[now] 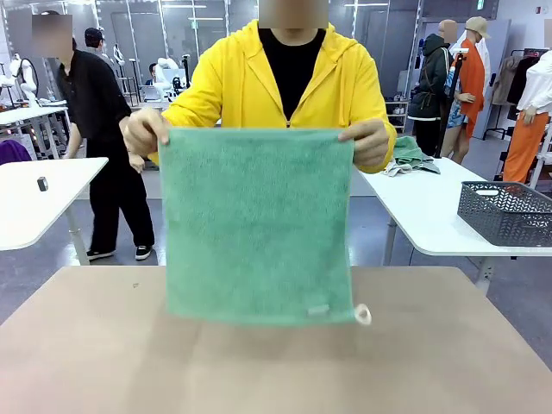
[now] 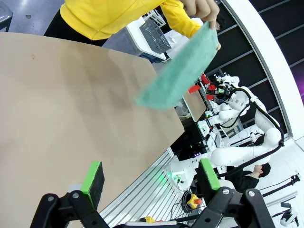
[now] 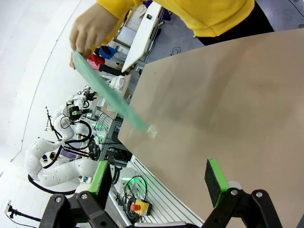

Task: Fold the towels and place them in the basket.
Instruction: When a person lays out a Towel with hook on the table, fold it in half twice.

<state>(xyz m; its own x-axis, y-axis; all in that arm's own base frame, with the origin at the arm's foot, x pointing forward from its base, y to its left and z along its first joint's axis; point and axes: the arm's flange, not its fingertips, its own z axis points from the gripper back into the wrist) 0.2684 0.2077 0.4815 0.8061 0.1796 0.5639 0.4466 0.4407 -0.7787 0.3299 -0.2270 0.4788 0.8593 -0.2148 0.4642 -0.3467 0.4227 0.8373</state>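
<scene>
A person in a yellow jacket holds a green towel [image 1: 257, 224] spread out by its two top corners above the brown table [image 1: 103, 345]. A white label and a small white loop hang at its lower right corner. The towel [image 2: 183, 73] appears edge-on in the right wrist view, and the towel [image 3: 109, 97] hangs from a hand in the left wrist view. My left gripper [image 2: 151, 176] is open above the table's near side, nothing between its green pads. My right gripper [image 3: 160, 177] is open too, holding nothing. A dark grey lattice basket [image 1: 504, 211] stands on a white table at the right.
A white table [image 1: 431, 216] at the right carries the basket and a heap of green and grey-white cloths. Another white table [image 1: 34, 198] stands at the left. People stand farther back.
</scene>
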